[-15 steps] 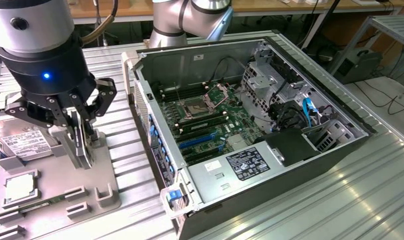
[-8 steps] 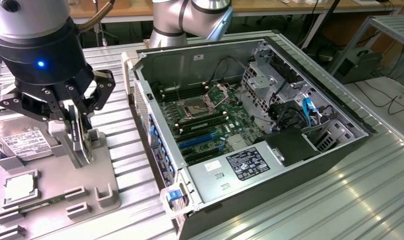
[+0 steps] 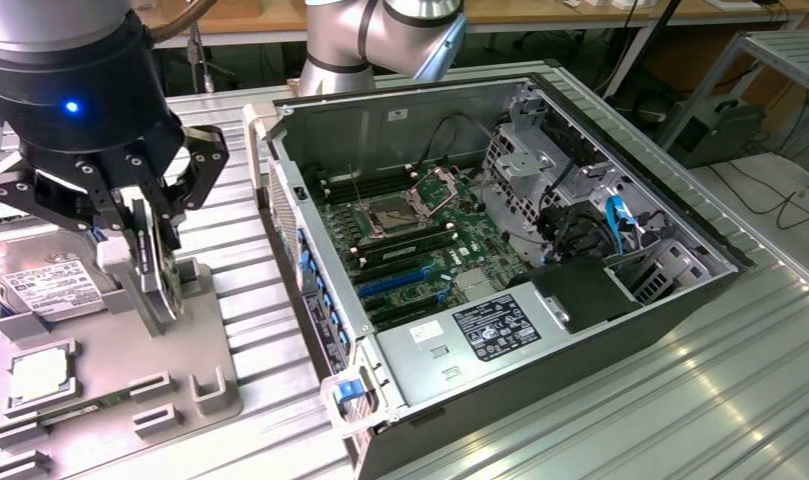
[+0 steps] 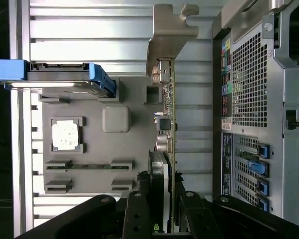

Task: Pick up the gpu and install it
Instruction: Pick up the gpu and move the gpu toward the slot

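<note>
"Gpu (image 3: pixel 161 295) position?"
"Clamped edge-on in the gripper (image 3: pixel 157 235), above the grey fixture tray (image 3: pixel 111 355), beside the open computer case (image 3: pixel 364 130)."
"Risk?"
"Thin-edge grip: card could tilt and miss a motherboard slot (image 3: pixel 393 288)."

The open case (image 3: pixel 377 125) lay with its side off, leaving the blue slots (image 3: pixel 397 285) reachable from above, hemmed by the near wall, the black shroud (image 3: pixel 584 295) and loose cables (image 3: pixel 604 225). A bare strip of bench (image 3: pixel 260 300) ran between case and grey tray (image 3: pixel 231 335). The gpu (image 3: pixel 180 285) (image 3: pixel 153 300), clamped upright between the fingers (image 3: pixel 143 235) of the gripper, stood near the hard drive (image 3: pixel 51 285).
</note>
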{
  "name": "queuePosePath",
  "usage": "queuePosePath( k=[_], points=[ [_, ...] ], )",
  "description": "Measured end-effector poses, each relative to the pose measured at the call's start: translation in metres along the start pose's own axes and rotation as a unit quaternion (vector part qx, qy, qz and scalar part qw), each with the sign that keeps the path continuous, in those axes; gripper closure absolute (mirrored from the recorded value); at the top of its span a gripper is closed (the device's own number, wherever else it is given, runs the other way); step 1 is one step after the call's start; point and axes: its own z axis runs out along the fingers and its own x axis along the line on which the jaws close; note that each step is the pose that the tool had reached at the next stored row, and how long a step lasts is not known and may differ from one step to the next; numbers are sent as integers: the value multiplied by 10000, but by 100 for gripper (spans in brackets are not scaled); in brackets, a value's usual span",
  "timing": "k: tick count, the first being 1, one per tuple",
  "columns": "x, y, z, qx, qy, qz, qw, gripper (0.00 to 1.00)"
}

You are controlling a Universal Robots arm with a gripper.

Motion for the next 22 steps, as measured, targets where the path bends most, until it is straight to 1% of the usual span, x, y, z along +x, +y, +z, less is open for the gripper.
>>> queuePosePath(
  k=[7, 13, 15, 19, 22],
  points=[
    [-2, 5, -112, 0, 0, 0, 10000, 72],
    [-5, 11, -255, 0, 0, 0, 10000, 72],
    [-7, 14, -327, 0, 0, 0, 10000, 72],
    [-9, 18, -406, 0, 0, 0, 10000, 72],
    [-9, 19, -445, 0, 0, 0, 10000, 72]
  ],
)
